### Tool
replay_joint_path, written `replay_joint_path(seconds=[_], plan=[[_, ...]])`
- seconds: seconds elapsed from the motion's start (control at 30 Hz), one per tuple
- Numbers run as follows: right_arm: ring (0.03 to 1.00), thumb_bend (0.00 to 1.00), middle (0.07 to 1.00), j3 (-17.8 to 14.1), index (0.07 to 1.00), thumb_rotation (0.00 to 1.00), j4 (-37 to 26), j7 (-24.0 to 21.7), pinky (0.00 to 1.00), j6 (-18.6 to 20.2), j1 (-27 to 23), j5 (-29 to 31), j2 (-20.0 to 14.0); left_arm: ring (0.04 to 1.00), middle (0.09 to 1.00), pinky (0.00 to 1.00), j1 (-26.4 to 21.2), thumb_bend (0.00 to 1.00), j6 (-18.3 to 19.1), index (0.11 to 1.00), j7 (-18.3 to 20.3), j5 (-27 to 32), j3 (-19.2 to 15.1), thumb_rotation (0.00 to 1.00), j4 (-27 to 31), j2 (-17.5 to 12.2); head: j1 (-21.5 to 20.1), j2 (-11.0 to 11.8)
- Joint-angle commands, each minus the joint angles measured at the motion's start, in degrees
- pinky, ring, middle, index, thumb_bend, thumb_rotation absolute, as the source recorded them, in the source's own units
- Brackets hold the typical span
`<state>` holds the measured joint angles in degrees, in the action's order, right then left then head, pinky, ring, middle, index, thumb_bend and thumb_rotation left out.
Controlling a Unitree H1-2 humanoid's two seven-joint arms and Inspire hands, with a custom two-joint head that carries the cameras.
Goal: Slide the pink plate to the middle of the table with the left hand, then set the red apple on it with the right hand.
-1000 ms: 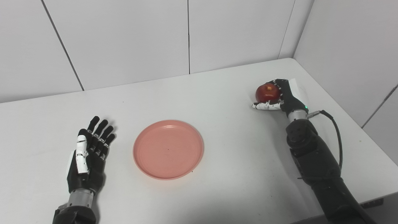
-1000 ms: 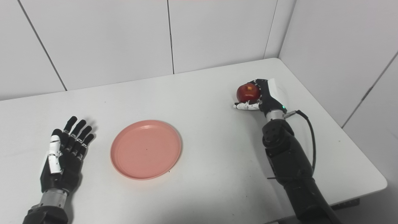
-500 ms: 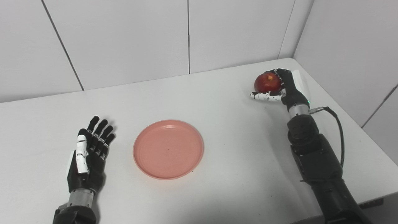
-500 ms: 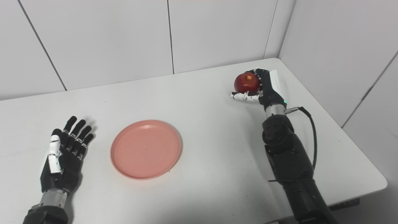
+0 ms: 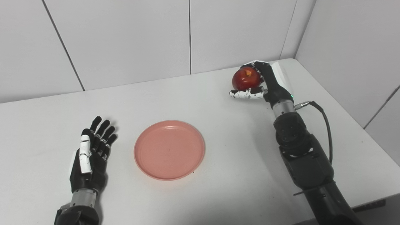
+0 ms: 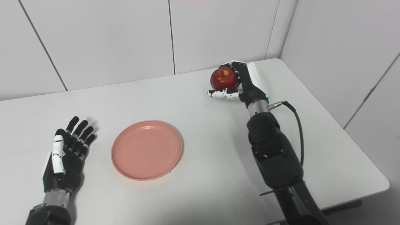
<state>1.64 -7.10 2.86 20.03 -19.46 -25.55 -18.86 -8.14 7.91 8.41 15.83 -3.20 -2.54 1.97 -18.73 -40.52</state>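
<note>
Cupping the red apple (image 5: 246, 78) near the worktop's far right corner, my right hand (image 5: 265, 86) wraps this smooth, rigid, roll-prone fruit around its girth, while my left hand (image 5: 90, 156) rests open and empty.

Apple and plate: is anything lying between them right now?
No. Between the apple, held in the right hand, and the plate there is only bare table. Both eye views show that stretch uncovered.
</note>
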Motion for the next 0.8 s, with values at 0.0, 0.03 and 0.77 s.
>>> replay_joint_path(seconds=[0.0, 0.03, 0.77], plan=[[0.479, 0.51, 0.513, 1.1, 0.487, 0.13, -3.5, -0.5, 0.41, -0.4, -3.6, -1.4, 0.6, 0.897, 0.904, 0.91, 1.3, 0.40, 0.9, 0.892, -1.2, -1.0, 0.7, 1.00, -0.4, 1.0, 0.8, 0.0], [0.479, 0.51, 0.514, 1.7, 0.487, 0.13, -4.0, -0.9, 0.41, -0.2, -3.7, -1.7, 0.9, 0.901, 0.907, 0.91, 1.3, 0.40, 0.8, 0.894, -1.3, -1.1, 0.8, 1.00, -0.4, 1.1, 1.0, 0.0], [0.451, 0.52, 0.510, 11.8, 0.486, 0.13, -4.0, -4.3, 0.38, -2.6, -5.2, -3.8, 10.9, 0.910, 0.917, 0.92, 1.9, 0.39, -1.1, 0.905, -4.8, -5.4, 3.0, 1.00, 0.5, 4.4, 13.0, -0.5]])
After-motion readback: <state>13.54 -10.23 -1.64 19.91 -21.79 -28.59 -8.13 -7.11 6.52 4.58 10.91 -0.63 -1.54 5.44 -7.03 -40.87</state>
